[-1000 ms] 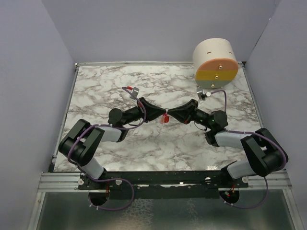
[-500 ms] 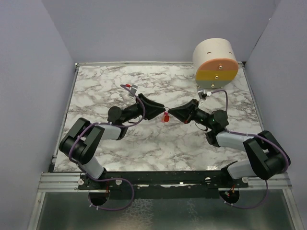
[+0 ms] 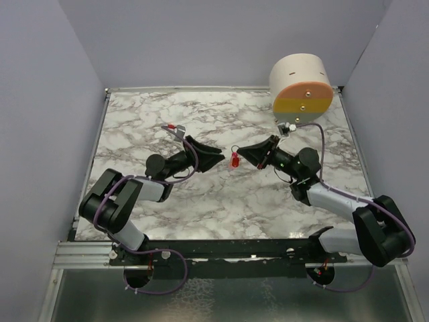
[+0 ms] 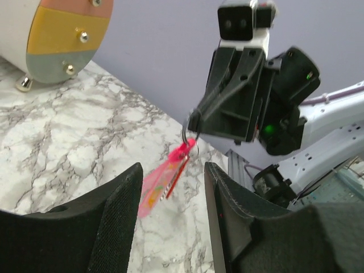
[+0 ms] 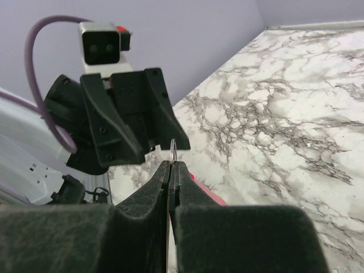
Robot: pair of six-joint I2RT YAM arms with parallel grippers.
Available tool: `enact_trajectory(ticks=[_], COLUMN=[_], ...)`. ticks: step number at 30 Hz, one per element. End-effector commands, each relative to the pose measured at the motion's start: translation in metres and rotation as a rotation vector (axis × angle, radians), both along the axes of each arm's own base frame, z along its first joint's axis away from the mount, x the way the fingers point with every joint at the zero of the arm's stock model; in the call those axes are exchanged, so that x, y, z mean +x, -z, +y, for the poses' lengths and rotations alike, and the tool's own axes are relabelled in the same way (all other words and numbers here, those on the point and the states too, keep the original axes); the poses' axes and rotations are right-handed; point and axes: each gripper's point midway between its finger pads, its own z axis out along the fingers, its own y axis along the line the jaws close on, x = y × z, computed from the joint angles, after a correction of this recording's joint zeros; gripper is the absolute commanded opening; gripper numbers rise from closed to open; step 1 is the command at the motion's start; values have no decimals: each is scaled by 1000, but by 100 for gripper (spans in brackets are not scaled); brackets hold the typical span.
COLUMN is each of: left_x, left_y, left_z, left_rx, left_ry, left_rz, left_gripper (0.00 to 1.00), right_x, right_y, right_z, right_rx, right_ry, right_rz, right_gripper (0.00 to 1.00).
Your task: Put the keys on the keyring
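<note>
Keyring point(image 4: 154, 190) clamped in right claw point(image 5: 171, 163); left claw point(image 4: 172, 169) apart, its view perhaps showing key point(image 4: 181, 166).

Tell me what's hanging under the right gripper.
The keyring, its ring pinched in the right gripper, pink strap dangling above the table. Its own fingers cover most of the strap in the right wrist view; the key cannot be made out.

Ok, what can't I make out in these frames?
Top external: the keyring is a tiny red-pink speck, too small to pick out a key.
Right wrist: the right claw hides nearly everything below the ring's top.
Left wrist: the pink strap overlaps a red sliver, so it is unclear whether the key is threaded.
</note>
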Motion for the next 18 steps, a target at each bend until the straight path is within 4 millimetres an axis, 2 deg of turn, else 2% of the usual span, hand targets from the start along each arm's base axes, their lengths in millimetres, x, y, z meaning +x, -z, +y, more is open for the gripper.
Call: enact_trajectory(ticks=[1,5,11,15,18], left_x=[-20,-22,-17,-14,-8], left_y=[-32,-19,-11,-7,-3], left_z=[4,-5,-16,-26,-29], left_rx=[-60,-30,14,68,109], left_ry=[-49,-59,-128,-188,-243], left_rz=[-280,-296,-346,-387,-409], left_gripper=[50,53,63,76,96], right_x=[19,23,32,34,35], right_y=[-4,-2,4,7,8], right_z=[-4,-7,-12,-12,-11], right_rx=[-70,-108,-169,-188,-200], right_ry=[74,110,157,158,154], right_rz=[20,23,37,48,56], right_gripper=[1,1,1,1,1])
